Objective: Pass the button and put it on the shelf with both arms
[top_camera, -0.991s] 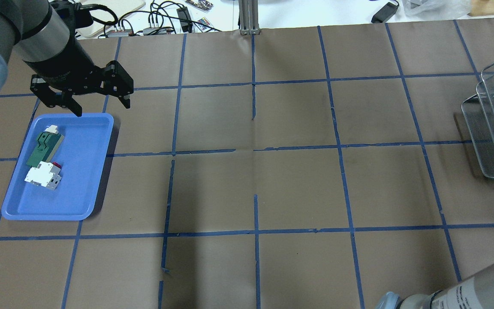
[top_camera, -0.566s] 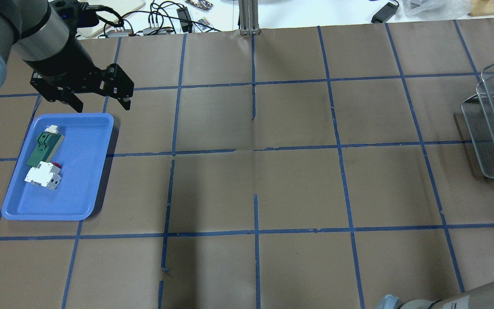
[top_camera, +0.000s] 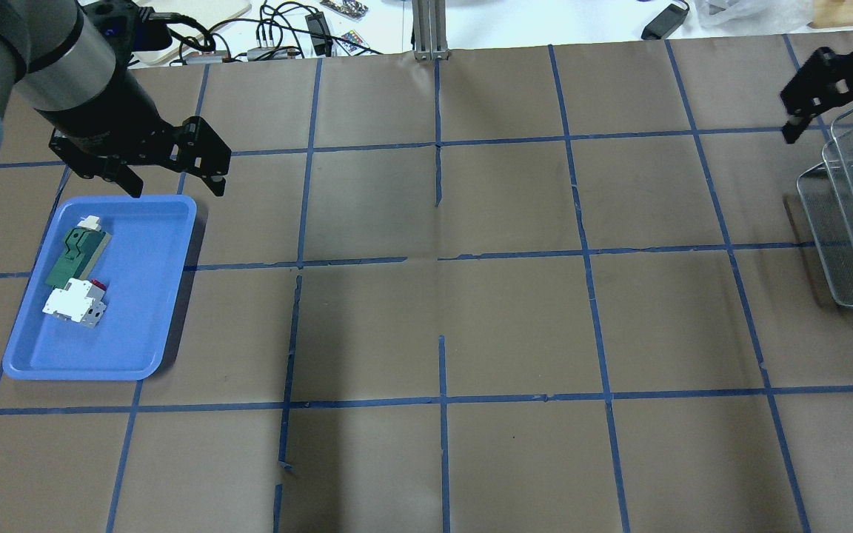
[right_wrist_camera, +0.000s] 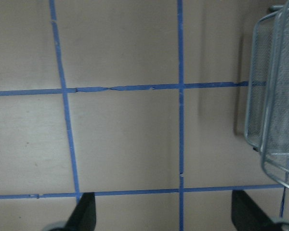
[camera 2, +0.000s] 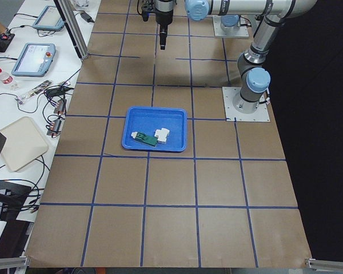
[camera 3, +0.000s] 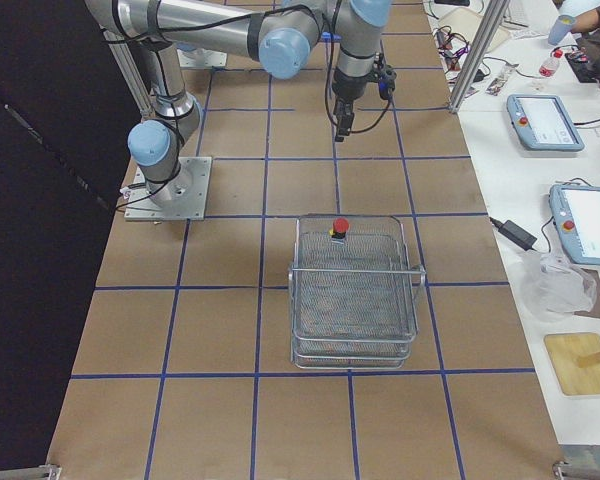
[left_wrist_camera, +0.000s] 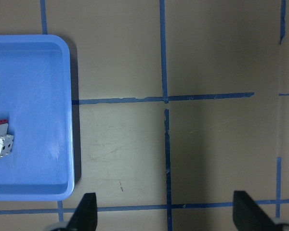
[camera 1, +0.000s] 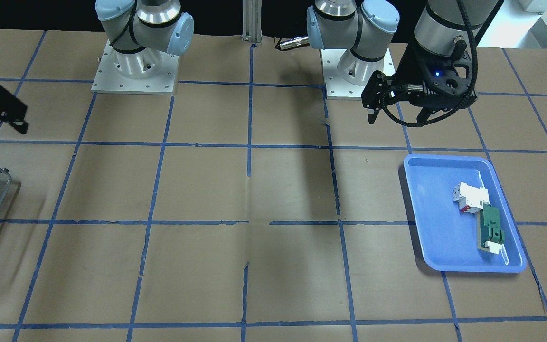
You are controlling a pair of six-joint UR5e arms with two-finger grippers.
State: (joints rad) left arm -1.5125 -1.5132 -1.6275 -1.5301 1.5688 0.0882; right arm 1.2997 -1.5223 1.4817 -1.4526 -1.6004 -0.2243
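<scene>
The button (camera 3: 340,228), red cap on a yellow ring, sits in the top tier of the wire shelf (camera 3: 355,300), at the end nearest the robot. The shelf also shows at the right edge of the overhead view (top_camera: 852,244) and in the right wrist view (right_wrist_camera: 274,96). My right gripper (top_camera: 834,133) is open and empty, hanging above the table just beside the shelf's far corner. My left gripper (top_camera: 175,189) is open and empty above the far edge of the blue tray (top_camera: 138,311); its fingertips (left_wrist_camera: 84,214) frame bare table.
The blue tray holds a white-and-red block (top_camera: 75,303) and a green-and-white flat part (top_camera: 75,255). Cables and devices lie beyond the table's far edge (top_camera: 286,37). A metal post (top_camera: 430,29) stands at the far middle.
The right gripper has come into the overhead view at the top right beside the shelf, and the right arm's segment has left the bottom right corner. The left gripper has barely shifted.
</scene>
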